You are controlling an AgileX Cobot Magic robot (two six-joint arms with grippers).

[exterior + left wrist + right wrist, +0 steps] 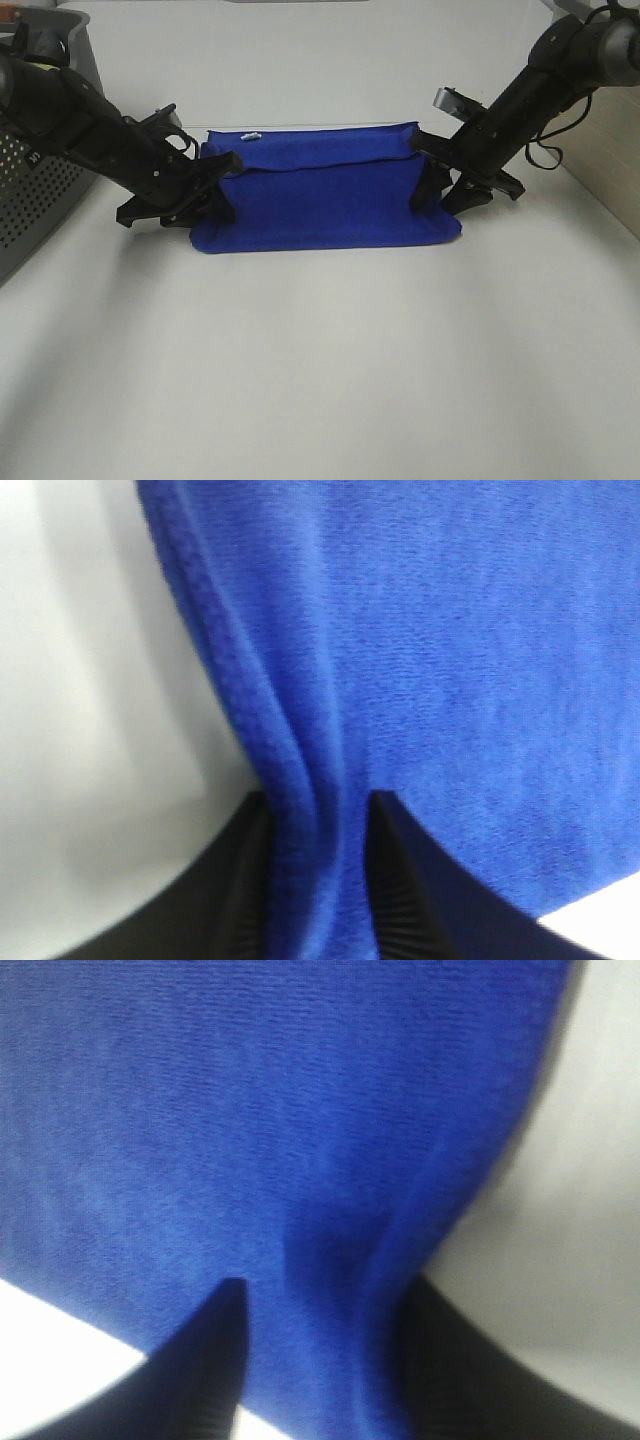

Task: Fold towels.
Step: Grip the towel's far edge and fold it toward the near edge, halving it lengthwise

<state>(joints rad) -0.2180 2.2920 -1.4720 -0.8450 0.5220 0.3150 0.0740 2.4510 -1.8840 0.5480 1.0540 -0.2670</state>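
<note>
The royal-blue towel lies on the white table, folded into a long band with a small white tag at its far left corner. My left gripper is at the towel's left end. In the left wrist view its jaws are closed on a bunched fold of the hem. My right gripper is at the towel's right end. The right wrist view shows blue cloth pinched between its two black fingers. The far top layer lies flat.
A perforated grey basket stands at the left edge, just behind the left arm. A beige wall or panel runs along the right side. White tabletop stretches in front of the towel.
</note>
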